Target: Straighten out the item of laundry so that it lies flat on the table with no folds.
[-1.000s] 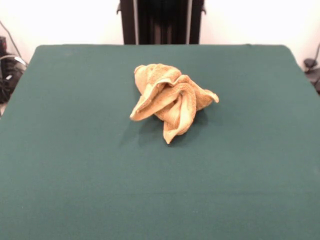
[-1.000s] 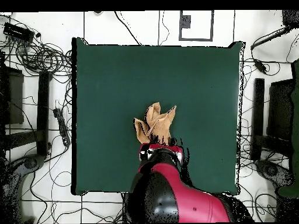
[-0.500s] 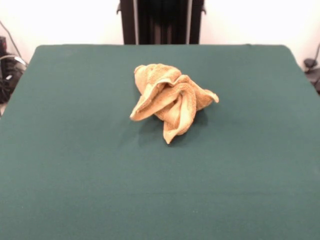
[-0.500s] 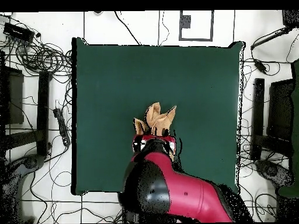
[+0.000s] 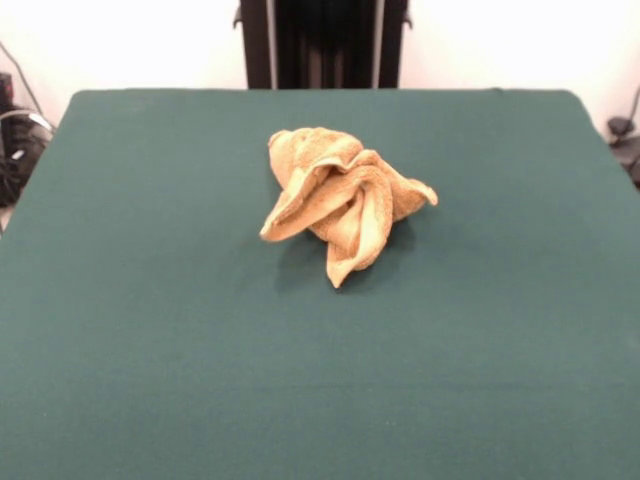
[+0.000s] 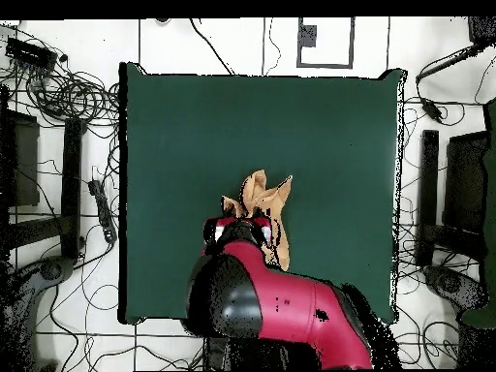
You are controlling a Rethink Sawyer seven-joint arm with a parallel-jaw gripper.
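- Towel (image 5: 343,200) sits bunched near the middle of the counter (image 5: 150,330), a little toward the robot's side; nothing else rests on the green cloth
- Overhead view: the red and black arm (image 6: 262,310) reaches in from the base edge and its head overlaps the towel's (image 6: 260,199) near part; the free cloth pokes out on the side away from the base
- Claw itself: hidden beneath the arm's bulk in the overhead view, absent from the front view; cannot tell whether it is apart or together, but it does not touch cloth
- Key relation, as a judgement: the heap lies directly under and just ahead of the arm's end, so the coming move looks like a straight descent, not a sideways reach; height above the towel cannot be read from these views
- Long axis in the front view: roughly from the upper-left lobe down to the lower point, slanted; three pointed flaps splay outward, one to lower left, one straight down, a shorter one to the right
- Look of the towel: orange-tan terry, heavily crumpled, several layers rolled over each other, standing up off the counter; no label or woven band discernible
- Progress judged: flattening not begun; every fold remains
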